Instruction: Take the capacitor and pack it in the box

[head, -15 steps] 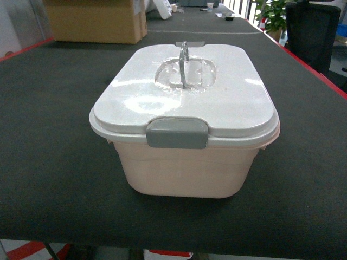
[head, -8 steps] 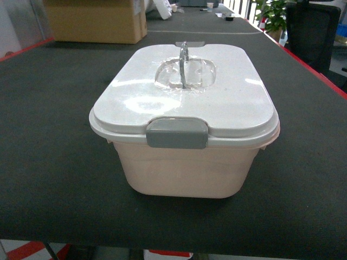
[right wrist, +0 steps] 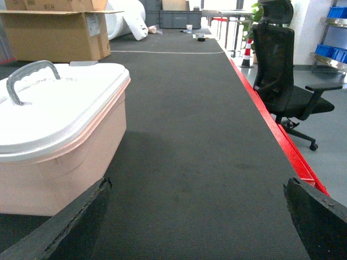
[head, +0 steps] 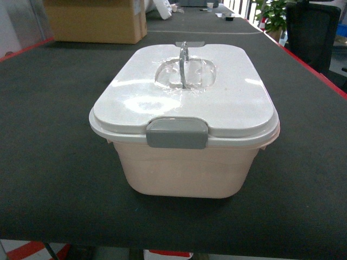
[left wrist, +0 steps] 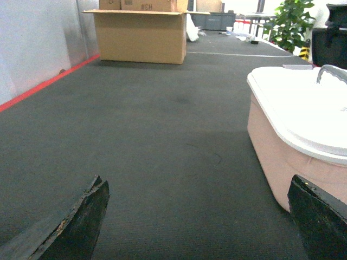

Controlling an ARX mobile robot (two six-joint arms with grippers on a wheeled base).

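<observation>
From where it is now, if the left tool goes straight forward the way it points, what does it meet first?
Probably nothing close. The left tool is open and points along bare dark mat. The box lies off to its right, outside that line. Far ahead stands the cardboard carton, slightly left; depth is unclear.

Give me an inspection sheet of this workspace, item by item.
Surface: dark grey mat table, red edging.
Job's things: box shut, white lid on, front latch down, handle upright; no capacitor seen.
Clutter: cardboard carton at the far end.
Grippers: left gripper and right gripper open, empty, flanking the box.
Cables: nothing seen.
Surroundings: office chair, potted plant.
</observation>
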